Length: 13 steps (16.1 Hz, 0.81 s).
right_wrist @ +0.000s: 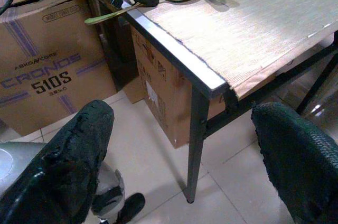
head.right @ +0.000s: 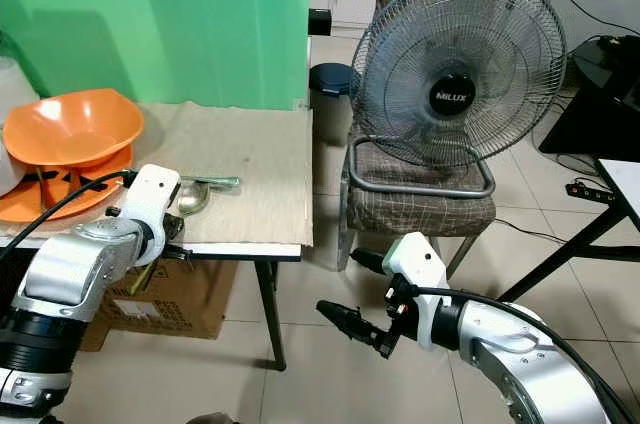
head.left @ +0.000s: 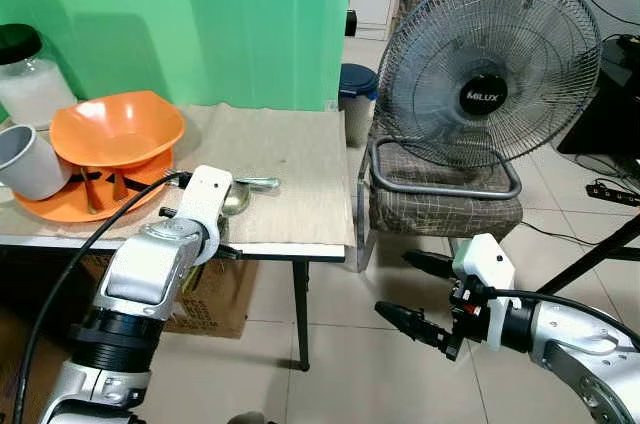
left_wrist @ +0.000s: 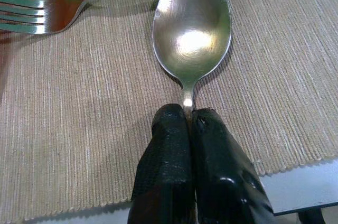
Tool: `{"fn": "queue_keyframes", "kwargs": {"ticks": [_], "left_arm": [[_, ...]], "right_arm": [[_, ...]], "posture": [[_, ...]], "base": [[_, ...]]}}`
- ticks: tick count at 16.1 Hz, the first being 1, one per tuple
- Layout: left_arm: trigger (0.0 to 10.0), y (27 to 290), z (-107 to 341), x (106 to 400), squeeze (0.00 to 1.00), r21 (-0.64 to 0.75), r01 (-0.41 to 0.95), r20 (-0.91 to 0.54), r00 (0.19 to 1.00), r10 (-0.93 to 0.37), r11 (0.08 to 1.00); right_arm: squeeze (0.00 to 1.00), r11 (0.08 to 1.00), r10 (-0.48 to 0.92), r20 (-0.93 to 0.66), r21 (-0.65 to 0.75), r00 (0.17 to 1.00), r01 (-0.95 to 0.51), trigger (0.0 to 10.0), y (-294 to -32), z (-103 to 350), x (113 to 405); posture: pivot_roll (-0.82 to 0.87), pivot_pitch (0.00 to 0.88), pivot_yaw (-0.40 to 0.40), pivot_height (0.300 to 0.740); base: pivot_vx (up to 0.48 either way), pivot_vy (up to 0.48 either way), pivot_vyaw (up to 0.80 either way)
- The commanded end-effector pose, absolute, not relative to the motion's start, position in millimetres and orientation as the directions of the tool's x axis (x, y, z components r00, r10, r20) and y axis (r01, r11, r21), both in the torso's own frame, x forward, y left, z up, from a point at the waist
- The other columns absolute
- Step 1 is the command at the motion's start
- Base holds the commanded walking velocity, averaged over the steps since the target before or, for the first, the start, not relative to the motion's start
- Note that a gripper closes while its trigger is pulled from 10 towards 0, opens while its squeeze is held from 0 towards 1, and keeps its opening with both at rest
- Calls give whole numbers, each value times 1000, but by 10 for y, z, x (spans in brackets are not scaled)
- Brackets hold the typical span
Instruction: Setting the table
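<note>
Left wrist view puts us right on the action: the left gripper point(left_wrist: 189, 121) has its two black fingers pinched tight on the neck of a spoon point(left_wrist: 192, 28), whose bowl lies face up on the woven placemat point(left_wrist: 79, 129), close to the mat's front edge. A fork point(left_wrist: 63, 5) lies just past the spoon's tip, crossing it at an angle.

From the head cameras, the spoon sits near the front edge of the tabletop point(head.left: 300, 249), about midway along it, with the left arm reaching over that edge. At the left end of the tabletop wait an orange bowl point(head.left: 115, 129) on an orange plate point(head.left: 60, 206), with a grey cup point(head.left: 30, 161) touching them. So the setting looks barely begun: cutlery is being placed, while the dishes are bunched at one end and nothing is laid out as a place yet.

Right gripper point(head.left: 415, 294) hangs low off the table's right side over the floor tiles, fingers spread wide and holding nothing.

Right wrist view adds what the head misses: the spoon's handle pokes out past the table's front edge, above a cardboard box point(right_wrist: 47, 65) on the floor beneath.
</note>
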<state>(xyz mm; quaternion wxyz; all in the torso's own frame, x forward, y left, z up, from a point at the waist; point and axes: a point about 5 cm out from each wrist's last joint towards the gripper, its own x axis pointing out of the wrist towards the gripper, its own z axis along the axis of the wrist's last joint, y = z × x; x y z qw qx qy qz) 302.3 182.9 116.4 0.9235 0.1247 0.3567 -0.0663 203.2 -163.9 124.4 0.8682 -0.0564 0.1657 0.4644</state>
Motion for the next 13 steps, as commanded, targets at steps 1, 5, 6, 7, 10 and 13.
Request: {"fn": "queue_keyframes", "kwargs": {"ticks": [1,5,6,7,10,13], "left_arm": [[0,1817,1177,3018,0,188,224,-678,734,-39,956],[0,1829,1201,3028,0,190,222,-671,741,-39,956],[0,1831,1206,3030,0,188,221,-669,742,-40,957],[0,1826,1266,3043,0,180,224,-647,760,-56,958],[0,1788,1458,3075,0,145,249,-564,816,-127,958],[0,1703,1704,3092,0,108,310,-442,866,-233,945]], "right_arm": [[0,557,788,-343,42,512,-829,10000,-1653,1254,2028],[0,561,785,-342,38,517,-827,10000,-1653,1252,2030],[0,562,784,-342,37,518,-827,10000,-1654,1252,2030],[0,569,780,-338,33,526,-822,10000,-1666,1264,2035],[0,592,768,-322,27,554,-805,10000,-1715,1311,2046],[0,608,763,-297,28,574,-793,10000,-1738,1366,2050]], "posture": [[43,0,-5,740],[44,0,-3,740],[44,0,-3,740],[43,0,-4,740],[43,0,-8,740],[43,0,-10,740]], "base": [[0,0,0],[0,0,0],[0,0,0],[0,0,0],[0,0,0],[0,0,0]]}}
